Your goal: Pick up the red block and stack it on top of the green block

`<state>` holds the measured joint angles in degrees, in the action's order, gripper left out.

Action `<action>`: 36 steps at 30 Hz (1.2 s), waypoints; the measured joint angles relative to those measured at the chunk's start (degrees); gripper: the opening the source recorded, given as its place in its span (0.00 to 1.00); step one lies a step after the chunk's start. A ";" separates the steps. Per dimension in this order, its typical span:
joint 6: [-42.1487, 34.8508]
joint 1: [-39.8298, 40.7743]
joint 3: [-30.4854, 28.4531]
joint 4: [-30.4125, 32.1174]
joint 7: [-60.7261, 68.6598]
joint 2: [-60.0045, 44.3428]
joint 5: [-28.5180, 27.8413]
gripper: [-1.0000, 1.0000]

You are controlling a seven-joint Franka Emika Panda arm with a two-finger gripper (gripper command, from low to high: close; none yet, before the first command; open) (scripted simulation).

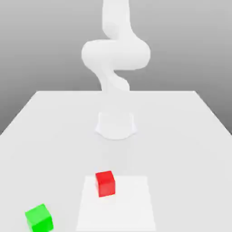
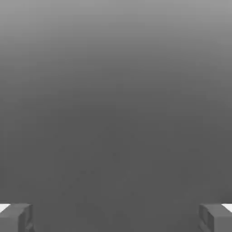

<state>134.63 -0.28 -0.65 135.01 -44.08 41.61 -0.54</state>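
In the exterior view the red block (image 1: 105, 183) sits on the white table (image 1: 190, 149) at six o'clock from the arm's base (image 1: 116, 124), the green block (image 1: 39, 218) well apart at its eight o'clock, while the hand view shows the gripper (image 2: 116, 217) spread wide, fingertips (image 2: 16, 217) holding nothing.

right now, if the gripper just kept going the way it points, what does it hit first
Probably nothing yet. In the hand view the gripper is open, its fingertips wide apart, with only plain grey ahead, no block in line. Depth there is unclear, so this is a cautious reading.
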 joint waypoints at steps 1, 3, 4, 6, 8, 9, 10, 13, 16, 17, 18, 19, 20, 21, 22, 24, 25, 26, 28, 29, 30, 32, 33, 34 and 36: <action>1.40 -0.12 -0.33 1.53 0.84 -2.08 -0.25 0.50; 4.10 -0.28 -0.97 4.49 2.56 -6.18 -0.64 0.50; 5.45 -0.38 -1.32 5.96 3.42 -8.19 -0.84 0.50; 8.12 -0.56 -2.03 8.86 5.16 -12.20 -1.17 0.50; 10.80 -0.72 -2.77 11.76 6.97 -16.21 -1.42 0.50; 12.14 -0.81 -3.16 13.22 7.90 -18.25 -1.52 0.50; 13.51 -0.90 -3.55 14.70 8.86 -20.32 -1.60 0.50; 17.78 -1.12 -4.68 19.27 12.03 -26.81 -1.60 0.50; 22.53 -1.48 -5.92 24.19 15.75 -34.07 -1.21 0.50; 24.05 -1.53 -6.17 25.78 17.15 -36.40 -0.83 0.50; 25.67 -1.56 -6.31 26.71 18.18 -38.61 -0.36 0.50; 27.34 -1.62 -6.23 27.03 19.06 -40.77 0.35 0.50; 29.07 -1.57 -6.01 27.03 19.83 -42.89 1.18 0.50; 30.81 -1.41 -5.62 26.89 20.58 -44.99 2.10 0.50; 32.57 -0.98 -4.99 26.66 21.28 -47.08 3.01 0.50; 36.09 0.41 -3.30 26.11 22.27 -51.24 4.36 0.50; 37.78 1.05 -2.51 25.82 22.73 -53.24 4.94 0.00; 37.78 1.05 -2.51 25.82 22.73 -53.24 4.94 0.00; 37.76 1.07 -2.50 25.82 22.68 -53.24 4.89 0.00; 37.74 1.09 -2.50 25.82 22.64 -53.24 4.85 0.00; 37.72 1.10 -2.49 25.82 22.60 -53.24 4.82 0.00; 38.15 1.46 -2.10 25.77 22.72 -53.71 4.95 0.00; 37.05 1.21 -2.47 25.96 22.36 -52.40 4.45 0.00; 35.61 0.99 -2.87 26.21 21.84 -50.71 3.74 0.00; 32.32 0.82 -3.43 26.77 20.71 -46.84 2.18 0.00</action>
<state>166.95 0.54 -4.09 161.78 -23.37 -5.23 1.64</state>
